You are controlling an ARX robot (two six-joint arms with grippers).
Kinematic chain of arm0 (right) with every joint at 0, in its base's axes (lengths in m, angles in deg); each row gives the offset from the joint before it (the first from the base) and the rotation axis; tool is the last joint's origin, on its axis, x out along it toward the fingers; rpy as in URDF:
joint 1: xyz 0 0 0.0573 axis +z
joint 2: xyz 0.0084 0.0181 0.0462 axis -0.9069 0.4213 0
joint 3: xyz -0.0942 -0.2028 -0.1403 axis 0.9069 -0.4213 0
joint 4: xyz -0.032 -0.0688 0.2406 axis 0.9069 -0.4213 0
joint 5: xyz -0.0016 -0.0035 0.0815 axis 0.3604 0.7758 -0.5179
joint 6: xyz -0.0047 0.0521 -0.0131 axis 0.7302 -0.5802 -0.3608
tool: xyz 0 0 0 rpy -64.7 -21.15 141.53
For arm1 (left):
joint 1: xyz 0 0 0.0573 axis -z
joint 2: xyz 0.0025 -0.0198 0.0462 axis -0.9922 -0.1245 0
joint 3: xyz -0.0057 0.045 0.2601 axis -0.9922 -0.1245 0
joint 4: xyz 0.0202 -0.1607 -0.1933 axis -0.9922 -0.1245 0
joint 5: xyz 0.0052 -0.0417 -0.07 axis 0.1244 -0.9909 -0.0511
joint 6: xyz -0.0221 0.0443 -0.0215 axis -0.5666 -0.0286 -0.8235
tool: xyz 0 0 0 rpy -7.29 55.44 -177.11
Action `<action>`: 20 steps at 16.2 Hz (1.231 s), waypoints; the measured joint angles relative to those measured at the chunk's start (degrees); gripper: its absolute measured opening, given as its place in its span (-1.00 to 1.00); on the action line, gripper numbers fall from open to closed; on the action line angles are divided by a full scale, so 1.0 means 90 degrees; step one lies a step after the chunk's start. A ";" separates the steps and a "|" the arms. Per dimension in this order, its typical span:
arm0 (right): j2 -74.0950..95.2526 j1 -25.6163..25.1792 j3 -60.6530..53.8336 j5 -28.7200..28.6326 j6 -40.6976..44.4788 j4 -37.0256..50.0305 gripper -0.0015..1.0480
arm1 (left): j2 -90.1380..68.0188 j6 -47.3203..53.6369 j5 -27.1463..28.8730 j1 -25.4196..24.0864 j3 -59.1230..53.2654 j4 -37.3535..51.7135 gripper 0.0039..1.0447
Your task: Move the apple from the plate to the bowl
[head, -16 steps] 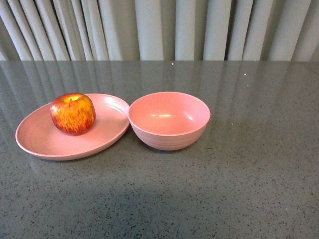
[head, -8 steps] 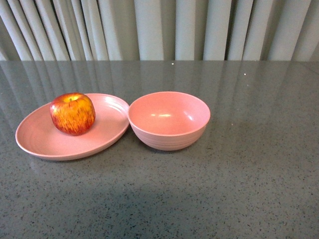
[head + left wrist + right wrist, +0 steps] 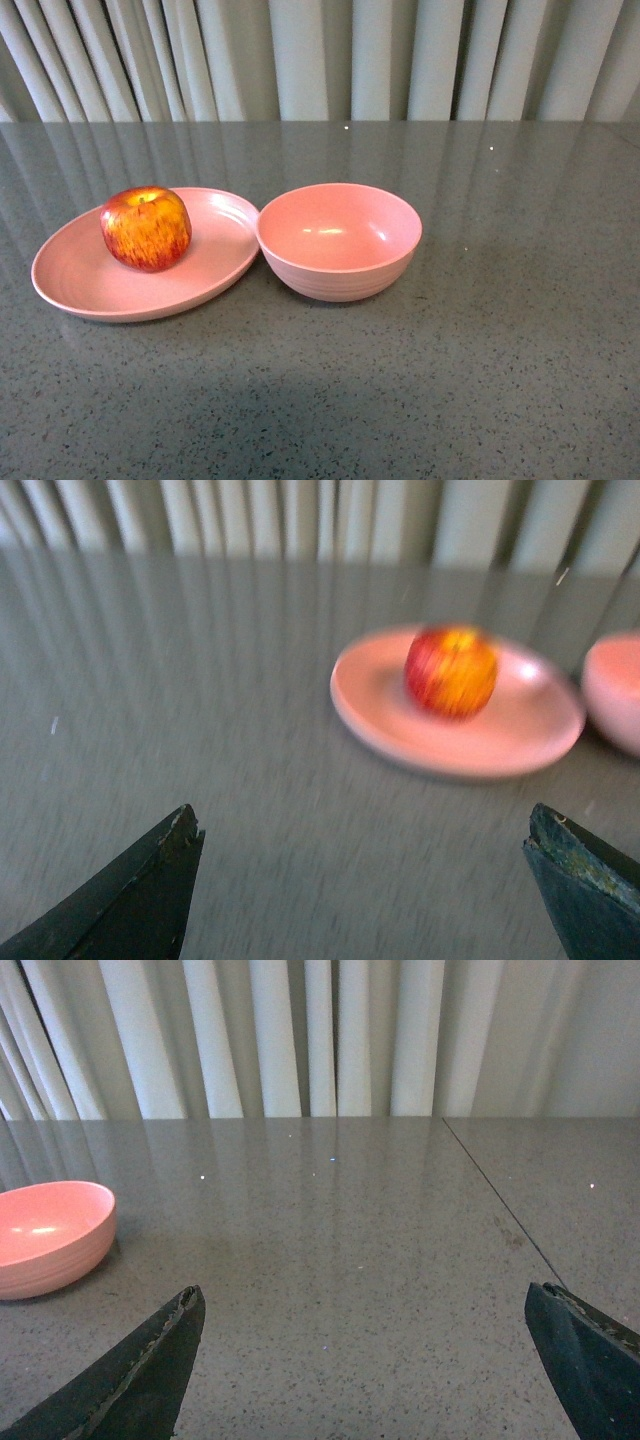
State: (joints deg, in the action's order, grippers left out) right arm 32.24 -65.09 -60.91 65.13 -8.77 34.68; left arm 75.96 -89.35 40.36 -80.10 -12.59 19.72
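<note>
The red apple (image 3: 146, 228) with yellow streaks sits on the shallow pink plate (image 3: 90, 285) at the left of the table. The deep pink bowl (image 3: 338, 241) stands empty right beside the plate, their rims touching or nearly so. Neither arm shows in the front view. The left wrist view is blurred; it shows the apple (image 3: 451, 671) on the plate (image 3: 400, 740) ahead, with the bowl (image 3: 615, 690) at the edge. My left gripper (image 3: 365, 825) is open and empty, well short of the plate. My right gripper (image 3: 365, 1300) is open and empty over bare table, the bowl (image 3: 50, 1237) off to one side.
The grey speckled tabletop (image 3: 500, 350) stretches around both dishes. Pale pleated curtains (image 3: 320, 60) hang behind the table's far edge. A thin seam (image 3: 500, 1200) runs across the table in the right wrist view.
</note>
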 joint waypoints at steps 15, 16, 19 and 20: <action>0.0000 0.0000 0.0000 -0.0010 0.0000 0.0005 0.87 | -0.8230 -0.0012 -0.1263 0.0651 0.4539 0.2810 0.88; 0.0000 0.0000 0.0000 -0.0010 0.0000 0.0000 0.87 | -0.8738 -0.0027 -0.1212 0.0651 0.4860 0.2781 0.88; 0.0000 0.0000 0.0000 -0.0010 0.0000 0.0002 0.87 | -0.9964 -0.0092 -0.1122 0.0624 0.5486 0.2463 0.88; 0.0000 0.0000 0.0000 -0.0010 0.0000 0.0002 0.87 | -1.0142 -0.0121 -0.1083 0.0600 0.5666 0.2370 0.88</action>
State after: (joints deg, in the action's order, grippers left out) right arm 32.24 -65.09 -60.91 65.04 -8.77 34.70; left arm -15.31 -90.44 30.62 -74.70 38.40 41.05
